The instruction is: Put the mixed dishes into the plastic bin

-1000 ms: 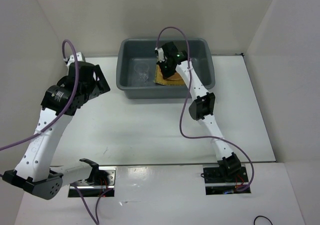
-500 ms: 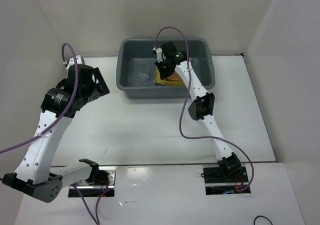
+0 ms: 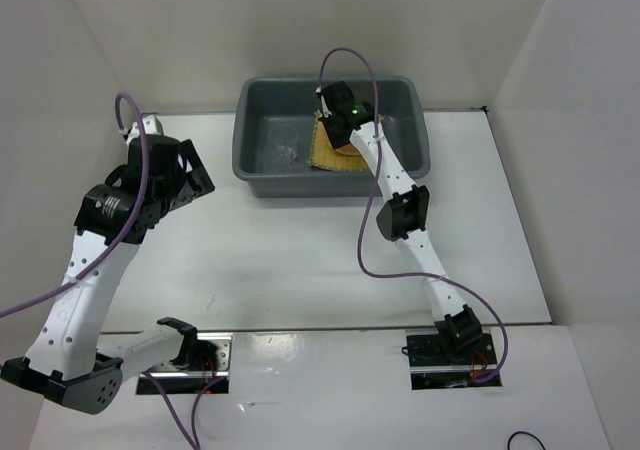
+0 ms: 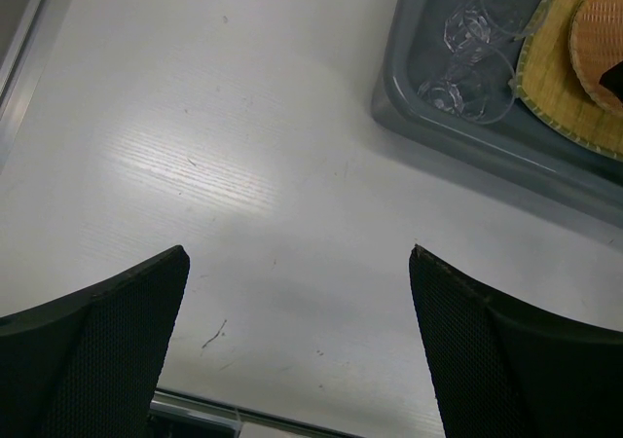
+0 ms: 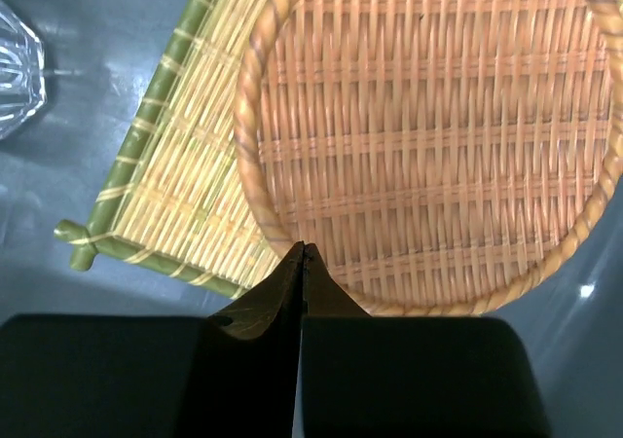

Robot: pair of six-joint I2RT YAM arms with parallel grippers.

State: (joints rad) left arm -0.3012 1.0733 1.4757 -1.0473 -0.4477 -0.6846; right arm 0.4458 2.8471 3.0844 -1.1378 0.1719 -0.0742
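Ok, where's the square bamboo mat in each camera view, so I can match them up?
Top external: square bamboo mat in the middle of the grey bin, partly hidden.
Left wrist: mat at the top right corner, inside the bin.
Right wrist: mat left of centre, under the round tray.
Shared landmark: the clear glass left of it.

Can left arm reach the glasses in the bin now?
Probably yes: left gripper is open over the table, glasses sit in the bin's left half, right gripper is over the tray.
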